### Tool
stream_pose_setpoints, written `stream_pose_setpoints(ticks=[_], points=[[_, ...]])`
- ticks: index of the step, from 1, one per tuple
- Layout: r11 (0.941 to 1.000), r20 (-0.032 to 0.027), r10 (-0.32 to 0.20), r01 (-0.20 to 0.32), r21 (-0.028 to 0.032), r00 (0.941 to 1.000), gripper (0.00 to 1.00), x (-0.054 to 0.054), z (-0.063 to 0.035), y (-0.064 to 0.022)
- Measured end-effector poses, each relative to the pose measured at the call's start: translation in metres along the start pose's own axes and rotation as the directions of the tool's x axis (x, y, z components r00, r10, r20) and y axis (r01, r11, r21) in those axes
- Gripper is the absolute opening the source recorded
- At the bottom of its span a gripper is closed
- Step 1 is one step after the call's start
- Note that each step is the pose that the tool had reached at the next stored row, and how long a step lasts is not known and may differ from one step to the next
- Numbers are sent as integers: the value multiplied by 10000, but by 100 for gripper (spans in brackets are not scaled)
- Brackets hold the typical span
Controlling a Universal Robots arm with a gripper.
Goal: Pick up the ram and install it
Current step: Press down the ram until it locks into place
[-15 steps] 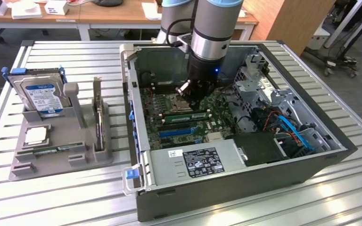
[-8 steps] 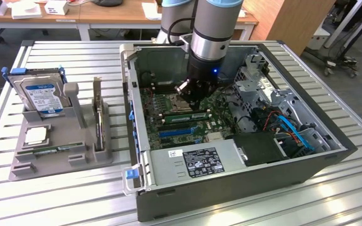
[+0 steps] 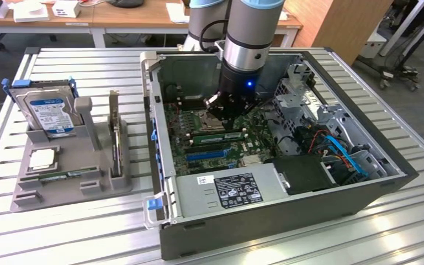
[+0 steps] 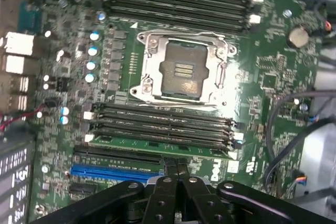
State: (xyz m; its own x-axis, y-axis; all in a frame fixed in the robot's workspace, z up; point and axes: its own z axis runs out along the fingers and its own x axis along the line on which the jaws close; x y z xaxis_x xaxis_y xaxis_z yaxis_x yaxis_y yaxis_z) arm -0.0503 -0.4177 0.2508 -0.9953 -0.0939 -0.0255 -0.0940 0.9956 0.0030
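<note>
Inside the open computer case (image 3: 271,182), the tool (image 4: 177,174) hovers pinched shut, empty, just above the memory slots (image 4: 163,127). What seems to be the ram (image 4: 157,142) lies seated there; pressing squarely downward would latch both end clips.

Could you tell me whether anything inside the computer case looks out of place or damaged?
Nothing looks damaged or askew. The green ram lies level along its slot on the motherboard, by the shut gripper. The one oddity is the processor socket, bare with no cooler over it.
</note>
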Motion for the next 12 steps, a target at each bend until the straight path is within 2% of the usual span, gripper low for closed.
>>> stream_pose_setpoints(ticks=[3, 7, 12], points=[[9994, 4, 351, -351, 5, 9994, 9, 1, 3, 6], [9994, 2, 356, -356, 9, 9994, 9, 0, 2, 6], [9991, 2, 430, -430, 18, 9991, 9, -6, 2, 64]])
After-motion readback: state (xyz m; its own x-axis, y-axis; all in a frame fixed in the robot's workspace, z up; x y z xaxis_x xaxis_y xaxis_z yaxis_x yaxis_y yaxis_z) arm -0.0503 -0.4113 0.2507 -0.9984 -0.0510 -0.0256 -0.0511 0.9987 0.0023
